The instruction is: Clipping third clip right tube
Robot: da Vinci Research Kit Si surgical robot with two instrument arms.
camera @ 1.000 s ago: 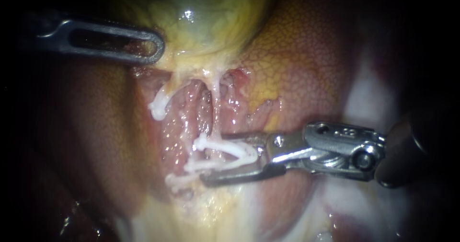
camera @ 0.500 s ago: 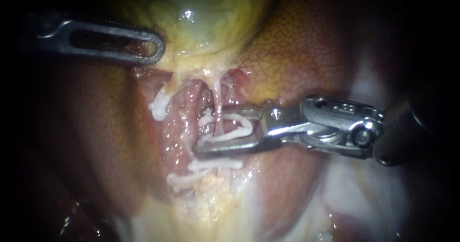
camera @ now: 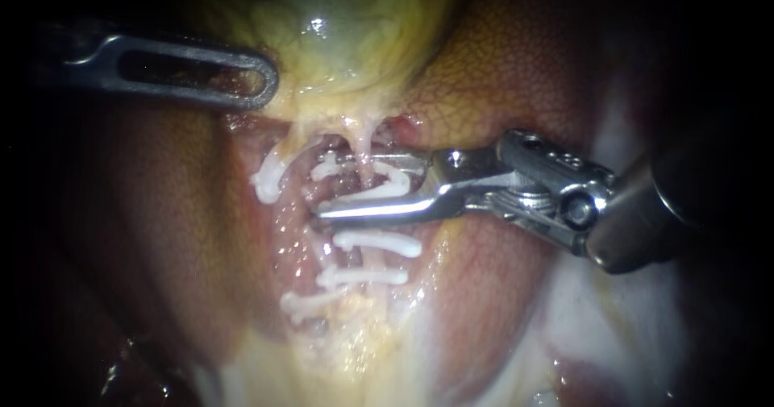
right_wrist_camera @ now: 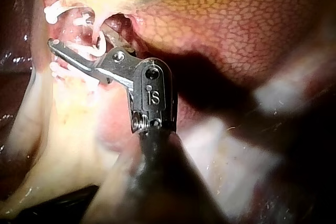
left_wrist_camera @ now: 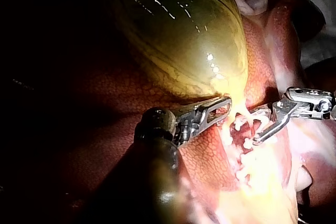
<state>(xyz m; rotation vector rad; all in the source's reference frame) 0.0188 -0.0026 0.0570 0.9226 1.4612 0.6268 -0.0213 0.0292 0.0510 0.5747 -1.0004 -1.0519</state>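
Observation:
The right tube (camera: 365,146) runs down from the yellow-green gallbladder (camera: 339,36). My right instrument (camera: 322,188) comes in from the right. Its jaws stand apart on either side of this tube, holding an open white clip (camera: 397,183) between them. Two closed white clips (camera: 377,242) (camera: 363,276) sit on the tube just below the jaws. My left instrument (camera: 260,80), with a slotted jaw, is shut on the gallbladder's lower edge at upper left. The left wrist view shows the gallbladder (left_wrist_camera: 178,30) and both instruments (left_wrist_camera: 219,113) (left_wrist_camera: 258,132). In the right wrist view the right instrument (right_wrist_camera: 79,36) straddles the tube.
Another white clip (camera: 266,180) sits on the left tube, and one more (camera: 310,302) lies lower down. Mottled red-brown liver (camera: 500,76) surrounds the dissected bed. Pale yellow fatty tissue (camera: 355,350) lies below the clips.
My right instrument has moved up the tube toward the gallbladder with the open clip, from beside the lower clips to above them. The left instrument has held still.

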